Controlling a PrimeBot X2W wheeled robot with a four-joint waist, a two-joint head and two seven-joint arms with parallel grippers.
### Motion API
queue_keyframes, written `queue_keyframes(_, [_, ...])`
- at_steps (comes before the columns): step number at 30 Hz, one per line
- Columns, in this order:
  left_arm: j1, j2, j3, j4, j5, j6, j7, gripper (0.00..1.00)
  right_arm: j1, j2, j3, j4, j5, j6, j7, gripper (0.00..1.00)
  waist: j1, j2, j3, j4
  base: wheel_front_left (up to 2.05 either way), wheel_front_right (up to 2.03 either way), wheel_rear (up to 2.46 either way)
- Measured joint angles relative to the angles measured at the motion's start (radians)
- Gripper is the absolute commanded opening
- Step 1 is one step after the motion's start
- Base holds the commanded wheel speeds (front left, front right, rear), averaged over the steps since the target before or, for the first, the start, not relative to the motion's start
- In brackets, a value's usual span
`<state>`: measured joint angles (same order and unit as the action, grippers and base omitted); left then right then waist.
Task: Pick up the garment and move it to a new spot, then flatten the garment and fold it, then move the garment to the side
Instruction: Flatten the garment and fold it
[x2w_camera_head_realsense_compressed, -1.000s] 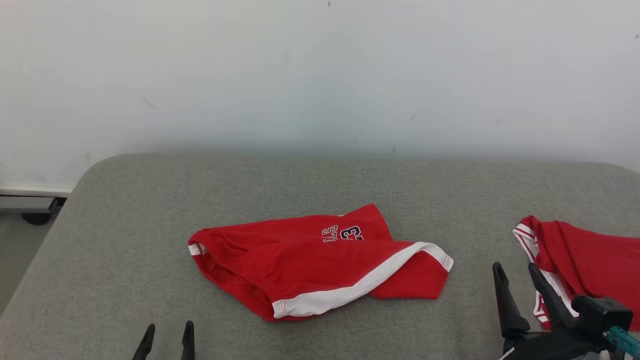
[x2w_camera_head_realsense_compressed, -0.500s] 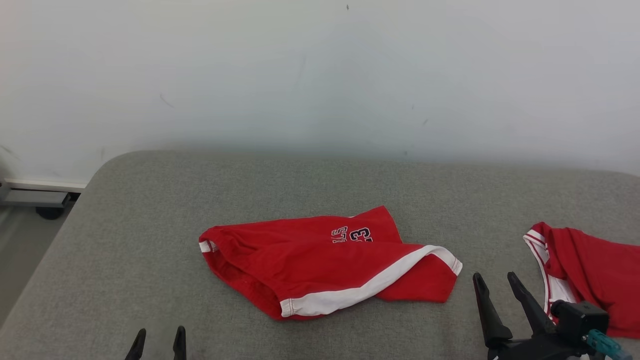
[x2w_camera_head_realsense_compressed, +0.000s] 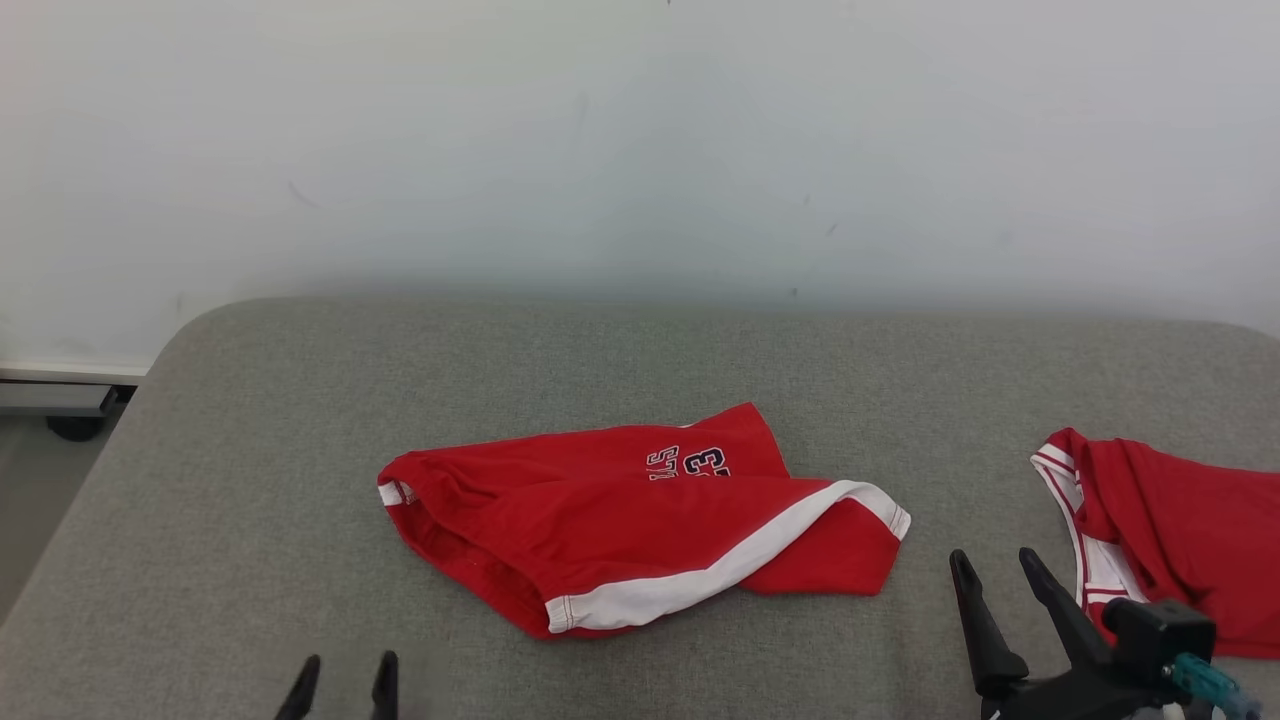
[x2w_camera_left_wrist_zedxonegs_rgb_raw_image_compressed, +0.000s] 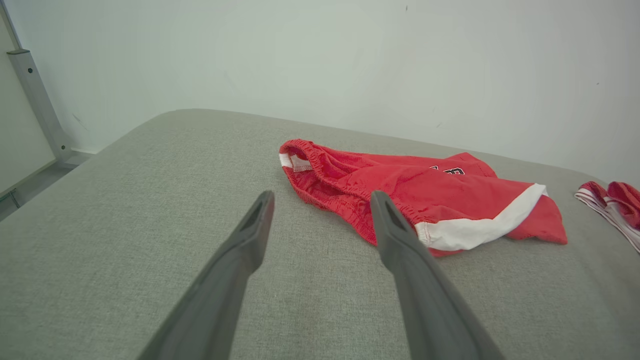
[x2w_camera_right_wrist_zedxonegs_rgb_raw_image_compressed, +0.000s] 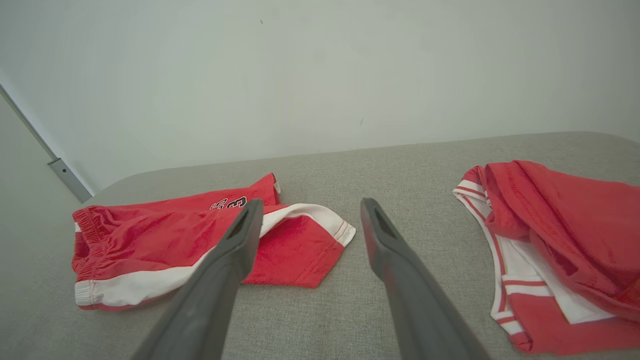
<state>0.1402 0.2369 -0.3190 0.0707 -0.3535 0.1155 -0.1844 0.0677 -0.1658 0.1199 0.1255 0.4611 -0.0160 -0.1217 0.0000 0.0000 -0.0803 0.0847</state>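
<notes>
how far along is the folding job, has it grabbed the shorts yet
Done: nothing visibly. The red shorts lie rumpled, partly doubled over, on the grey padded table, neither flat nor neatly folded. In hand: nothing; the left gripper and right gripper are both open and empty, short of the cloth. Left: pick up, move, flatten, fold, set aside. A red-and-white jersey lies apart at the right.
</notes>
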Motion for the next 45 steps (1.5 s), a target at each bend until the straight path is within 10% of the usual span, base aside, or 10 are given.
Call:
queue_keyframes(20, [-0.307,-0.074,-0.214,0.086,-0.04,-0.116,0.446,1.0,-0.38,-0.112,0.047,0.23,0.005,0.016,0.446,1.0,0.0001,0.0,0.096,-0.006,0.0,0.0,0.0])
queue_keyframes(40, [-0.478,-0.136,-0.216,0.231,0.001,-0.061,0.686,1.0,-0.59,-0.091,0.113,0.453,0.016,0.06,0.677,1.0,0.0002,0.0001,0.257,0.048,0.0,0.0,0.0])
queue_keyframes(42, [-0.478,-0.14,-0.217,0.237,-0.02,-0.062,0.7,0.92,-0.59,-0.082,0.112,0.476,0.03,0.065,0.682,1.0,0.0003,0.0002,0.256,0.055,0.0,0.0,0.0])
queue_keyframes(44, [-0.477,-0.142,-0.218,0.236,-0.032,-0.063,0.705,0.53,-0.592,-0.082,0.113,0.486,0.031,0.069,0.688,1.0,0.0001,0.0001,0.252,0.058,0.0,0.0,0.0])
queue_keyframes(45, [-0.477,-0.143,-0.218,0.236,-0.034,-0.063,0.707,0.49,-0.592,-0.08,0.113,0.49,0.031,0.069,0.692,1.0,-0.0001,0.0001,0.25,0.059,0.0,0.0,0.0])
